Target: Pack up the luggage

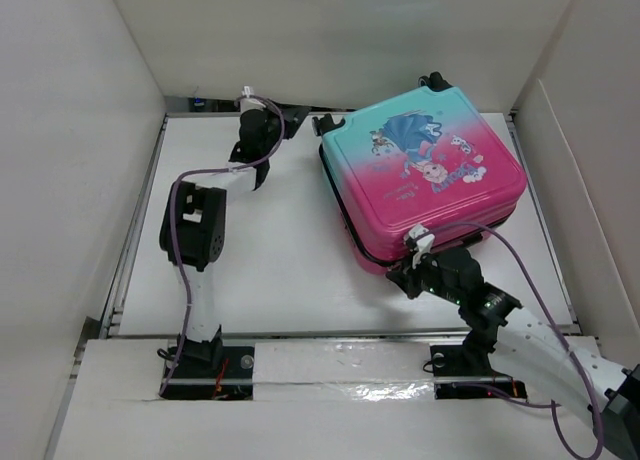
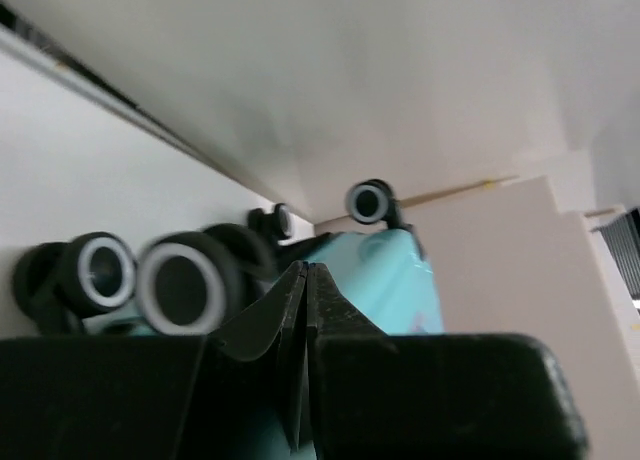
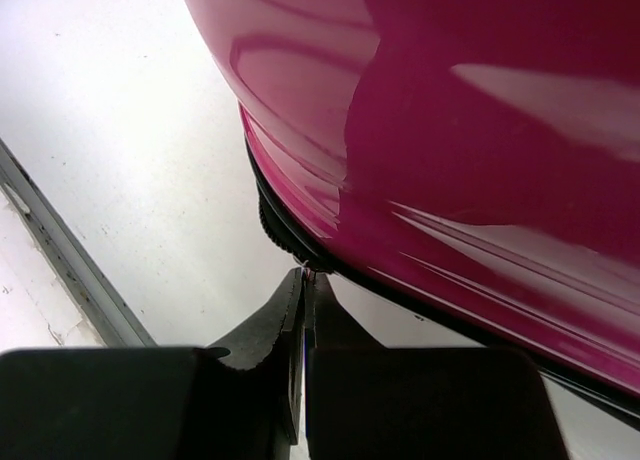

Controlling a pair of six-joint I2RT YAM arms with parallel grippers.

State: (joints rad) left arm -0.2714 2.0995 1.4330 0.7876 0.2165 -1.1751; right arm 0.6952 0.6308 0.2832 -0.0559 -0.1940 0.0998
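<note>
The luggage [image 1: 425, 170] lies flat and closed on the right of the table, teal at its far end and pink at its near end, princess print up. My right gripper [image 1: 412, 263] is at its near pink edge. In the right wrist view the pink shell [image 3: 480, 130] fills the top, and my right gripper [image 3: 306, 275] is shut with its tips against the black zipper trim [image 3: 290, 235]. My left gripper [image 1: 300, 115] is at the back, beside the luggage's wheels [image 2: 182, 285]; it [image 2: 306, 268] is shut on nothing, teal shell [image 2: 385, 280] beyond.
White walls close the table in on the left, back and right [image 1: 560, 130]. A metal rail [image 1: 330, 332] runs along the near edge in front of the arm bases, also seen as the rail [image 3: 60, 250] in the right wrist view. White tabletop [image 1: 270, 260] lies left of the luggage.
</note>
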